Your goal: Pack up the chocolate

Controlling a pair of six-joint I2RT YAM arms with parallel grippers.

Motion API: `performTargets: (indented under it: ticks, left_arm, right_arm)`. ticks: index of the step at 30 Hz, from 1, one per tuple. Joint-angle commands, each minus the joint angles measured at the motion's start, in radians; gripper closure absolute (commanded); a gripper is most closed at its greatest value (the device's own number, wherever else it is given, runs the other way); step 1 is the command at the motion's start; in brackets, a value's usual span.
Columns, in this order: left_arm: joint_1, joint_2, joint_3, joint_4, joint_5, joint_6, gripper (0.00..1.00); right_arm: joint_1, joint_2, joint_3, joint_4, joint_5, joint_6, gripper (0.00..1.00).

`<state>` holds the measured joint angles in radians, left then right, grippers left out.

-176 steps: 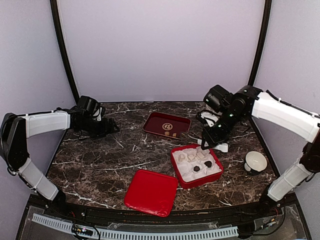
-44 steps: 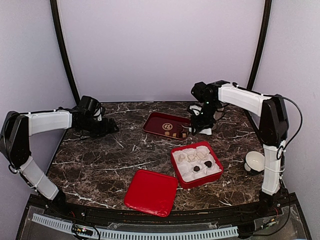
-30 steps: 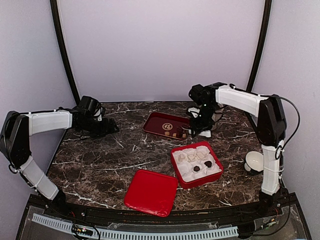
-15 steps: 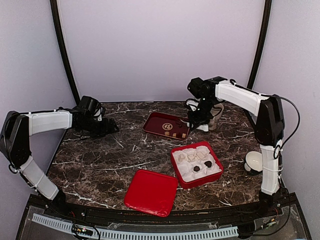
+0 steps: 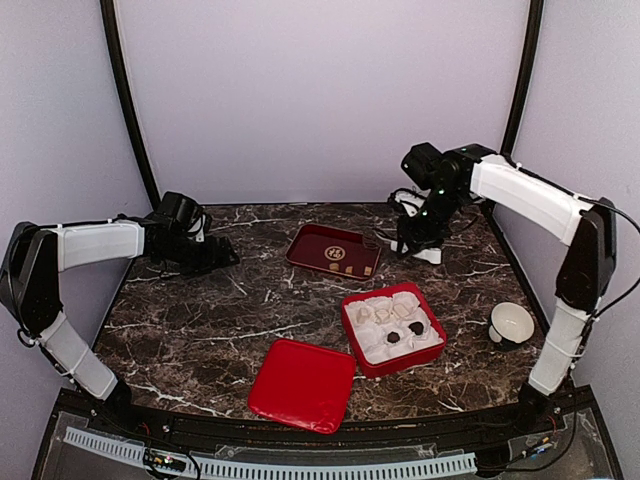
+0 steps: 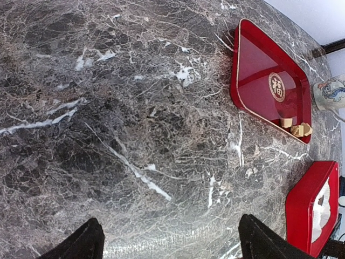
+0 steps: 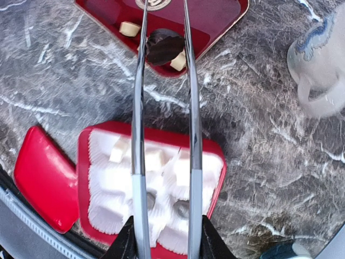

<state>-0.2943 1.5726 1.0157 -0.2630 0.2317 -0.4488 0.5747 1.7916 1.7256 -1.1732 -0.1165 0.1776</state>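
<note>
As the right arm has moved sideways from the tray corner where it stooped a second ago, the right tool stays clamped on the tongs, and the tong tips now pinch a dark chocolate.

Right wrist view: the piece hangs between the tips, in line with the tray's near corner. Tan pieces remain on the tray beside it.

Box, nearer: white paper cups, several holding cream pieces. The top view shows two dark pieces in its near-right cups.

Lid: off, lying near-left of the box.

Mug: right of the tray.

Left tool: jaws wide apart with nothing between them, hovering over bare worktop at far left, well apart from the tray.

Reading: the pick appears done, and the carry to a free cup comes next. Only the thin tips hold the piece, so a jolt could drop it.
</note>
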Motion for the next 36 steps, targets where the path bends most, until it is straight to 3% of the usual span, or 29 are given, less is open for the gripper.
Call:
performTargets:
  ticks: [1, 8, 16, 36]
  left_arm:
    - [0.007, -0.046, -0.01, -0.008, 0.027, 0.024, 0.11]
    - [0.006, -0.049, -0.019, 0.005, 0.048, 0.018, 0.11]
    - [0.006, -0.049, -0.021, 0.01, 0.059, 0.01, 0.11]
    - [0.006, -0.041, -0.017, 0.005, 0.048, 0.011, 0.11]
  right_arm:
    - [0.049, -0.137, -0.115, -0.004, -0.054, 0.026, 0.74]
    - [0.139, -0.312, -0.338, 0.007, -0.1, 0.075, 0.74]
    - [0.212, -0.362, -0.487, 0.057, -0.134, 0.117, 0.74]
    - [0.252, -0.307, -0.515, 0.072, -0.127, 0.115, 0.65]
